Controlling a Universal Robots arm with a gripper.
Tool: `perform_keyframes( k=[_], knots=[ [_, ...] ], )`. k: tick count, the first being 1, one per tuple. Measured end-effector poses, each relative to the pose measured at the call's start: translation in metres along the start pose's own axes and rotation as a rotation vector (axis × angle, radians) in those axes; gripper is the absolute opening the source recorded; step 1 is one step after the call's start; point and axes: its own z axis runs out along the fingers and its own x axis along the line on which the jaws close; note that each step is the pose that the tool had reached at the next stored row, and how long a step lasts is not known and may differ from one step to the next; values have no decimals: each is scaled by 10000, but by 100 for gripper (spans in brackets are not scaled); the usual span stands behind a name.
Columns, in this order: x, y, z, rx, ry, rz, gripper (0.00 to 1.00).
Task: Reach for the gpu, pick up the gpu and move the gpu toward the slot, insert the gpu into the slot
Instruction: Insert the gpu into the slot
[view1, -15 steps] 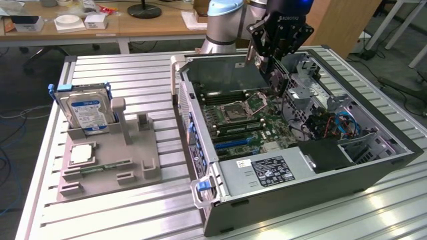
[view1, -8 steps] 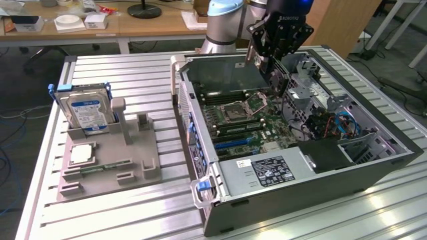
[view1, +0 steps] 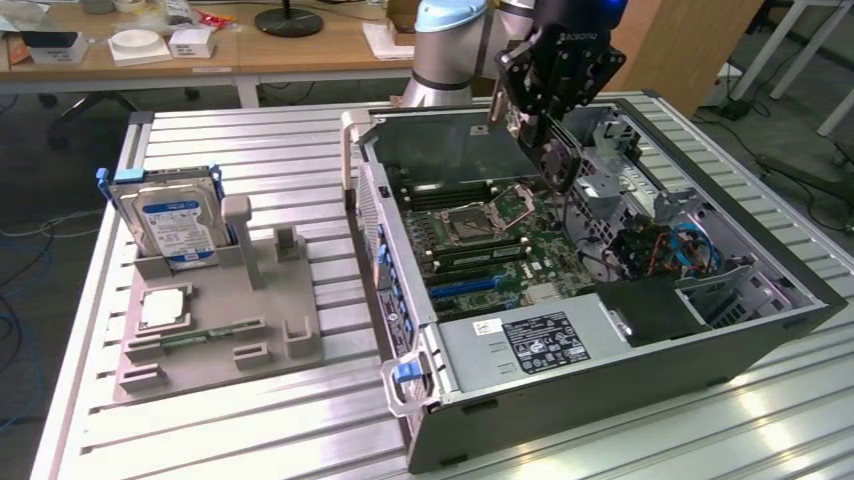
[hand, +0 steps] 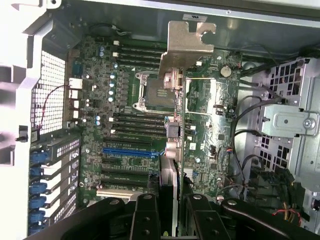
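Gripper (view1: 550, 130) is over the open computer case (view1: 747, 330), above the processor-socket end of the motherboard (view1: 501, 245). It is clamped on the gpu (view1: 563, 175); the card hangs down from the fingers, clear of the board.

Wrist view: fingers (hand: 145, 215) sit either side of the gpu (hand: 169, 170) with the card pinched between them and seen edge-on. The metal bracket (hand: 187, 47) is at one end of the card, up at about finger height. The bracket overlaps the processor socket (hand: 150, 92) in this view. Can't tell how far above the board it sits.

The blue slot (hand: 131, 151) is bare, with the card's edge line running across its length, not along it. Same slot (view1: 461, 285) in the exterior view lies nearer the camera than the gripper, apart from the card.

On the exterior view's left, a grey holder (view1: 220, 310) sits on the table (view1: 267, 430) beside the case. It carries a hard drive (view1: 167, 220) standing upright and a small green memory stick (view1: 211, 330) lying flat. Both are well apart from the gripper.
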Motion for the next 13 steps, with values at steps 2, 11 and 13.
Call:
perform_keyframes(
  k=[2,11,13],
  knots=[
    [0,-1,0,-3,-2,-127,27],
    [0,-5,0,-17,-14,-679,27],
    [0,-6,0,-20,-16,-792,27]
  ],
)
